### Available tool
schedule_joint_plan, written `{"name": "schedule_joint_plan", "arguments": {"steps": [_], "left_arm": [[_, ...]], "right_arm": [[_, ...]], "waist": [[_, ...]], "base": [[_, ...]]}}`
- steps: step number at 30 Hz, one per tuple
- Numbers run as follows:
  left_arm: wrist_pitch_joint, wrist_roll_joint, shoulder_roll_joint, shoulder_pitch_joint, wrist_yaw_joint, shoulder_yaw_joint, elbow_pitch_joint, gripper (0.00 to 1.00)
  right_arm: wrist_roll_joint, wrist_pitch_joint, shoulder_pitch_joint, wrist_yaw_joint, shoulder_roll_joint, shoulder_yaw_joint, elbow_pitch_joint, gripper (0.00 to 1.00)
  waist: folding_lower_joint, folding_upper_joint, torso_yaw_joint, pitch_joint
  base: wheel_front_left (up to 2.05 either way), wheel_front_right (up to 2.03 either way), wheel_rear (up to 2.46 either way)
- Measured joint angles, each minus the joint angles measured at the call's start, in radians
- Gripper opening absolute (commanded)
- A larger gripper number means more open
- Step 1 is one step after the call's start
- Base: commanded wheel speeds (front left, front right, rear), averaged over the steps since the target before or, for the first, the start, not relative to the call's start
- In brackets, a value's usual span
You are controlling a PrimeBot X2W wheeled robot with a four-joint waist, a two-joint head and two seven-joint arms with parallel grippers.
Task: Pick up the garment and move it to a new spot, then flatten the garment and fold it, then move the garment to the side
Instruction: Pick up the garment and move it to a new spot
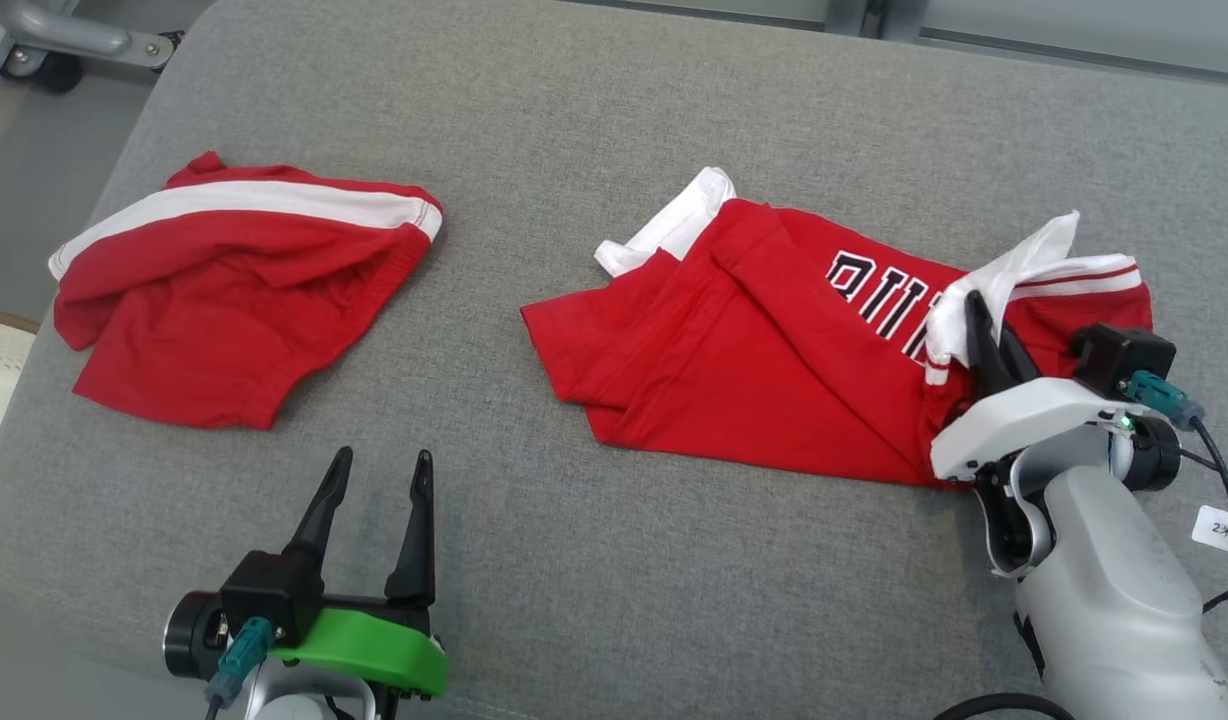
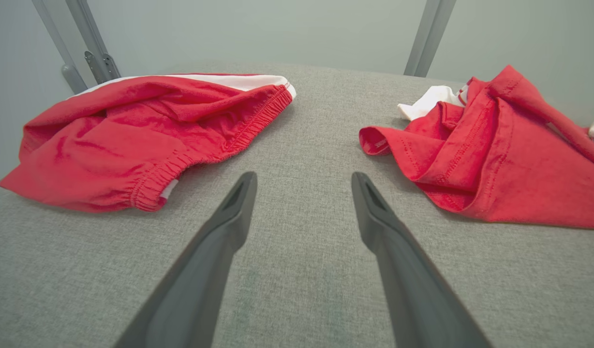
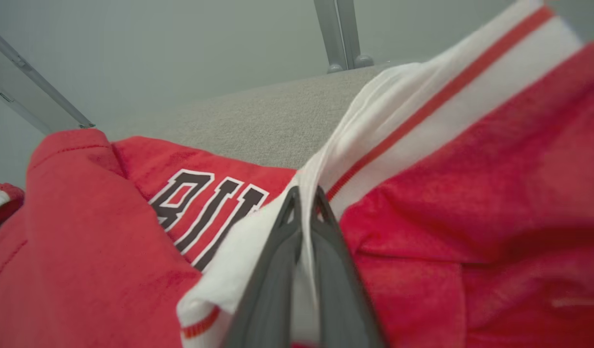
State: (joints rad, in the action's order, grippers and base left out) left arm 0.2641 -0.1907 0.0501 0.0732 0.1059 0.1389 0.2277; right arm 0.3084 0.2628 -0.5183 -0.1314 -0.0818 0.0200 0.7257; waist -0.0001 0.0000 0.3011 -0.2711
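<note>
The garment, a crumpled red jersey with dark lettering and white trim, lies on the right half of the grey padded surface. My right gripper sits at its right end, shut on a fold of the white trim. In the right wrist view the two fingers press together on that white cloth, with the garment spread on both sides of my right gripper. My left gripper hovers open near the front edge, holding nothing. My left gripper points between the garment and the red shorts.
Red shorts with a white stripe lie bunched on the left half, elastic waistband toward the middle. Grey metal frame posts stand behind the surface. A caster wheel is off the far left corner. Cables trail by the right wrist.
</note>
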Motion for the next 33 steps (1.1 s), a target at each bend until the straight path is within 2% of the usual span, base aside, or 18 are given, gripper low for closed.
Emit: {"name": "schedule_joint_plan", "arguments": {"steps": [6,7,15,19,23,30,31,32,33], "left_arm": [[0.000,-0.010,0.000,0.009,0.000,0.016,0.000,1.00],[0.000,-0.010,0.000,0.009,0.000,0.019,0.002,1.00],[0.000,0.000,0.000,0.012,0.004,0.024,0.013,1.00],[0.000,0.006,-0.001,0.009,0.008,0.025,0.020,1.00],[0.000,0.005,0.000,-0.009,0.010,0.023,0.030,1.00],[0.000,0.008,-0.001,-0.026,0.016,0.017,0.039,1.00],[0.000,0.009,-0.001,-0.026,0.017,0.016,0.040,1.00],[0.000,0.011,-0.001,-0.026,0.017,0.016,0.041,1.00],[0.000,0.015,-0.001,-0.026,0.017,0.017,0.043,1.00]], "right_arm": [[0.003,0.000,-0.017,0.000,-0.011,0.009,-0.118,0.00],[0.004,0.000,-0.037,0.000,-0.023,0.004,-0.180,0.00],[0.041,0.000,-0.160,0.000,-0.087,-0.029,-0.421,0.00],[0.059,0.000,-0.135,0.000,-0.089,-0.034,-0.508,0.00],[0.092,0.000,0.046,0.000,-0.084,-0.049,-0.490,0.00],[0.123,0.000,0.326,0.001,-0.075,0.037,-0.349,0.00],[0.123,0.000,0.344,0.001,-0.071,0.051,-0.332,0.29],[0.123,0.000,0.351,0.000,-0.070,0.065,-0.312,1.00],[0.123,0.000,0.355,0.000,-0.070,0.077,-0.289,1.00]], "waist": [[0.0000,0.0000,-0.015,-0.003],[0.0000,0.0000,-0.023,0.000],[0.0000,0.0000,-0.063,0.029],[0.0000,0.0000,-0.091,0.045],[0.0001,0.0000,-0.130,0.061],[0.0000,0.0000,-0.212,0.082],[0.0000,0.0001,-0.224,0.084],[0.0000,0.0000,-0.236,0.086],[0.0001,0.0000,-0.248,0.087]], "base": [[0.00,0.00,0.00],[0.00,0.00,0.00],[0.00,0.00,0.00],[0.00,0.00,0.00],[0.00,0.00,0.00],[0.00,0.00,0.00],[0.00,0.00,0.00],[0.00,0.00,0.00],[0.00,0.00,0.00]]}}
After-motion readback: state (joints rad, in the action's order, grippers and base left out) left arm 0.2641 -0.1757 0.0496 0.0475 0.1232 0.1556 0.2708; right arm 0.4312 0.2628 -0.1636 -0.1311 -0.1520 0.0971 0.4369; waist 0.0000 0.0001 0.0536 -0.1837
